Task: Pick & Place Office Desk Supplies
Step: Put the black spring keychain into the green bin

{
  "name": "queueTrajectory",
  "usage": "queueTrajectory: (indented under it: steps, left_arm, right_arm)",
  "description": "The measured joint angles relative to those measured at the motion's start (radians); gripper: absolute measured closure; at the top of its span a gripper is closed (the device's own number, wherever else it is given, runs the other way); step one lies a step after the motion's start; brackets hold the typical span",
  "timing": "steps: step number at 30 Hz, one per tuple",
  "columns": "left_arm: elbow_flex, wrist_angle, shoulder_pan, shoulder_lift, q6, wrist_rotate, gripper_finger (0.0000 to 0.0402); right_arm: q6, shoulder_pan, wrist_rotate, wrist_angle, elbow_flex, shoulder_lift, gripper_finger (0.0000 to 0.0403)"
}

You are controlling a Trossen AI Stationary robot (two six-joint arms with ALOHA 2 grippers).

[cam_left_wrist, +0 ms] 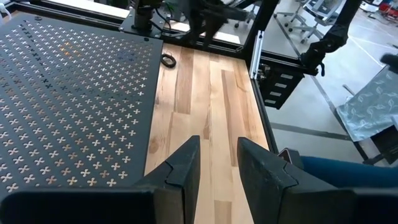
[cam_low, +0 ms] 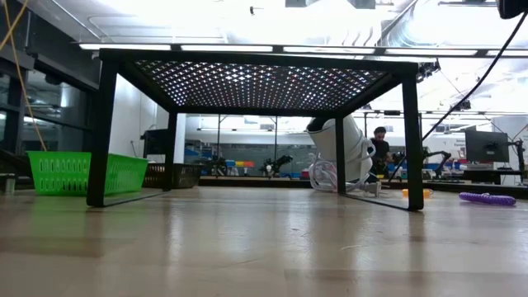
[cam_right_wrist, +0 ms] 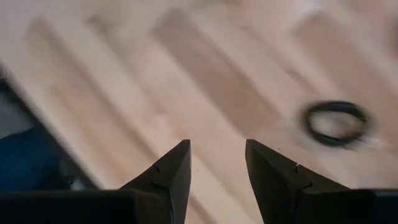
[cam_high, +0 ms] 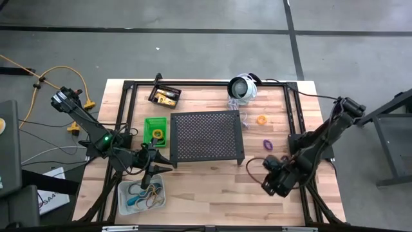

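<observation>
Bin (cam_high: 155,131) just left of stand (cam_high: 206,136), device (cam_high: 242,87) behind.

No readable text, no labels, no brands, no numbers, no signs anywhere

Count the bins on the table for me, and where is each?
3. The black bin sits at the far left corner, the green bin against the black perforated stand's left side, and the clear bin at the near left edge. None looks hidden.
</observation>
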Motion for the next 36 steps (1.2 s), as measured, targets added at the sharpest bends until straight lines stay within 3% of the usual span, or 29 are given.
queueTrajectory:
  steps: [6,10,19,26,36]
  left_arm:
    - [0.0,0.001,0.0,0.0,0.0,0.0,0.0299]
    - [0.0,0.002,0.0,0.0,0.0,0.0,0.0299]
    - [0.0,0.003,0.0,0.0,0.0,0.0,0.0299]
    - [0.0,0.007,0.0,0.0,0.0,0.0,0.0299]
    - [0.0,0.007,0.0,0.0,0.0,0.0,0.0299]
  right_arm:
    - [0.106,-0.002,-0.001,-0.244,0.0,-0.046,0.0262]
    - [0.125,-0.003,-0.002,-0.31,-0.009,-0.045,0.0262]
    - [0.152,-0.014,-0.051,-0.162,-0.206,-0.087,0.0262]
    - [0.201,-0.016,-0.051,-0.141,-0.266,-0.11,0.0262]
    - [0.248,-0.016,-0.075,0.034,-0.393,-0.11,0.0262]
